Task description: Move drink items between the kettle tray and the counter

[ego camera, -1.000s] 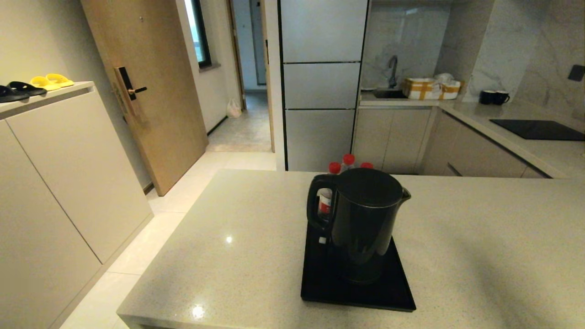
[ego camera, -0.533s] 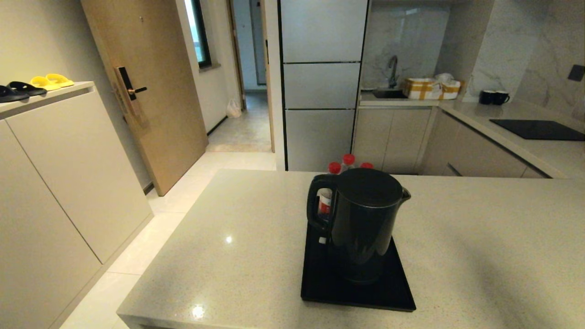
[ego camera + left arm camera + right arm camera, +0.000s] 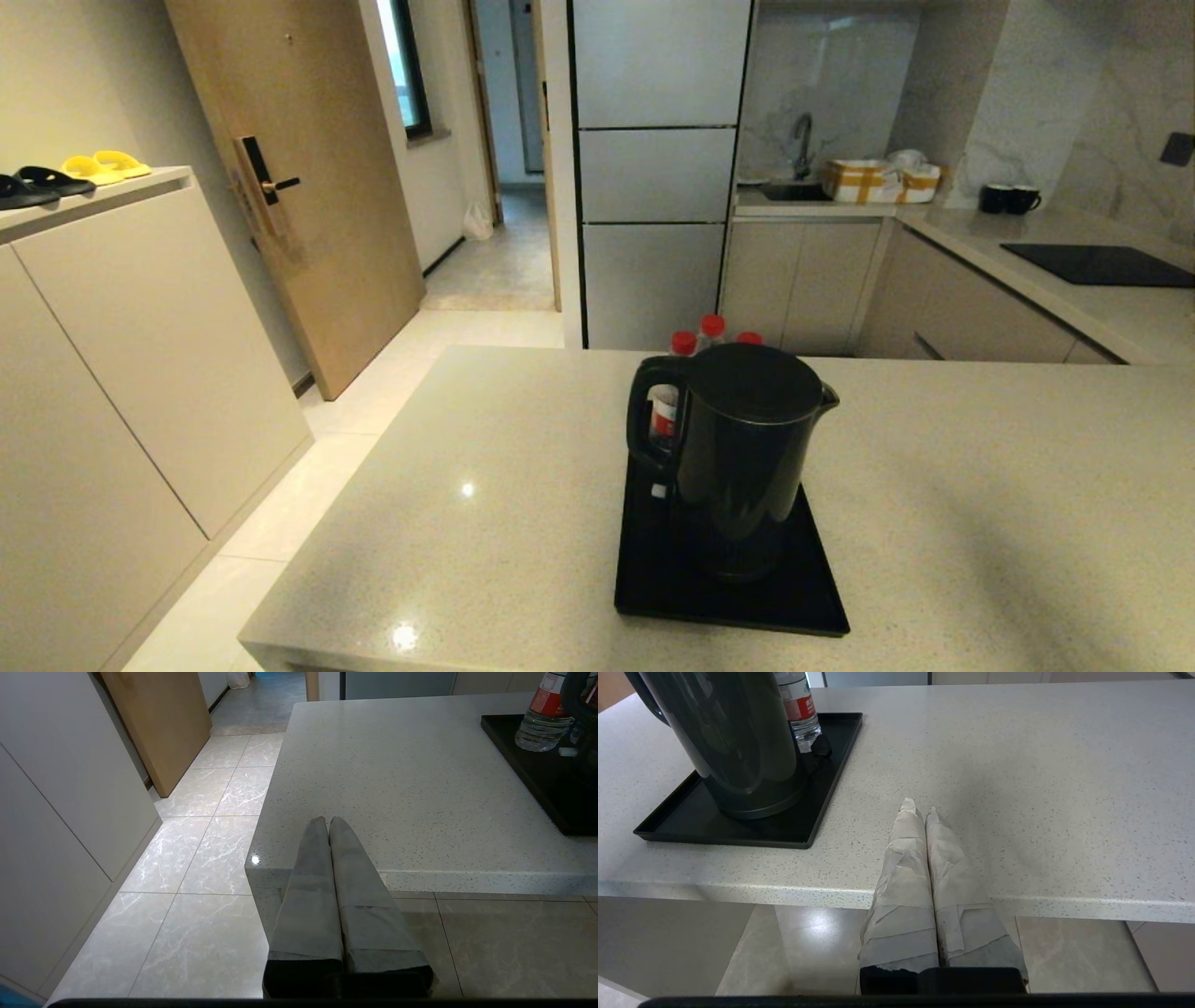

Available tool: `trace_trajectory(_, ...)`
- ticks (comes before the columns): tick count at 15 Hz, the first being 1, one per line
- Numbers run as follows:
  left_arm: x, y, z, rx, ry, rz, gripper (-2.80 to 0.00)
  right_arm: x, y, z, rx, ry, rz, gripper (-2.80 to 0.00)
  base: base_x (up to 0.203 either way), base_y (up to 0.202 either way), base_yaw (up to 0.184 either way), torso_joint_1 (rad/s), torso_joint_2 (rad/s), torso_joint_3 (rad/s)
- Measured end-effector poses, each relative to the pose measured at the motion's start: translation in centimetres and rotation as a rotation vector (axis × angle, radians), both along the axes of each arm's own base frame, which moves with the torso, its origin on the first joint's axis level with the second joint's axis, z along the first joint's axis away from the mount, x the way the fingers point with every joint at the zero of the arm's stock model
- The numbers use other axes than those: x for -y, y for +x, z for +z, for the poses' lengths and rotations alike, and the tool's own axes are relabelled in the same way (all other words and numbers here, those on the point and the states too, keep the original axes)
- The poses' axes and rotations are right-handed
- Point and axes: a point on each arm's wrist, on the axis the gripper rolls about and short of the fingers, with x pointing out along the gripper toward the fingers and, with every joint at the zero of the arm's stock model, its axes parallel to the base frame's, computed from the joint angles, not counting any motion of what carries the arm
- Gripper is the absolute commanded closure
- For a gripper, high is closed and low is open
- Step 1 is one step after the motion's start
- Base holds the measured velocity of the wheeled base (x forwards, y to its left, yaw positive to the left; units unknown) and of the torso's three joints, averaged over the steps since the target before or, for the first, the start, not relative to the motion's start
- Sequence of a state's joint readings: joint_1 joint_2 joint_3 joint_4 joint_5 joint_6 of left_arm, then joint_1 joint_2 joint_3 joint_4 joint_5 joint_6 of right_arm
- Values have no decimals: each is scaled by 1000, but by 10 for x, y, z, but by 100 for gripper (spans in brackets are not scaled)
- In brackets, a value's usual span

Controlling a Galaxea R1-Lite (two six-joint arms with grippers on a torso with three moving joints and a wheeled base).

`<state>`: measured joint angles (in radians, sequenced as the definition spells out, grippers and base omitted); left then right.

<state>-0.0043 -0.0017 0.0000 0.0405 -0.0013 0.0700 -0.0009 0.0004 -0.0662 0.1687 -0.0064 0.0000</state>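
A tall glossy black kettle (image 3: pixel 742 448) stands upright on the flat black kettle tray (image 3: pixel 644 583), near the middle of the beige speckled counter (image 3: pixel 485 532). Its loop handle faces left. Behind it on the tray stand clear water bottles with red caps (image 3: pixel 711 326); one bottle (image 3: pixel 799 711) shows beside the kettle (image 3: pixel 733 742) in the right wrist view. My left gripper (image 3: pixel 327 821) is shut and empty at the counter's near left corner. My right gripper (image 3: pixel 919 809) is shut and empty over the near edge, right of the tray (image 3: pixel 738 830). Neither arm shows in the head view.
Tiled floor (image 3: pixel 196 858) lies left of the counter, with pale cabinets (image 3: pixel 112 373) and a wooden door (image 3: pixel 299 177) beyond. Behind are a fridge (image 3: pixel 658 173), a sink worktop with a box (image 3: pixel 882 180), mugs (image 3: pixel 1008 198) and a black hob (image 3: pixel 1102 264).
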Motion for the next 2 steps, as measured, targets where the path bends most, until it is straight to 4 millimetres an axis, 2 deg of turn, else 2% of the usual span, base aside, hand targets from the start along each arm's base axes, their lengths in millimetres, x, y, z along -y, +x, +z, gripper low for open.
trace_trajectory(2,0,0,0,-1,0,0,0,0,0,0,0,0,0,0,0,0,0,0,0,0)
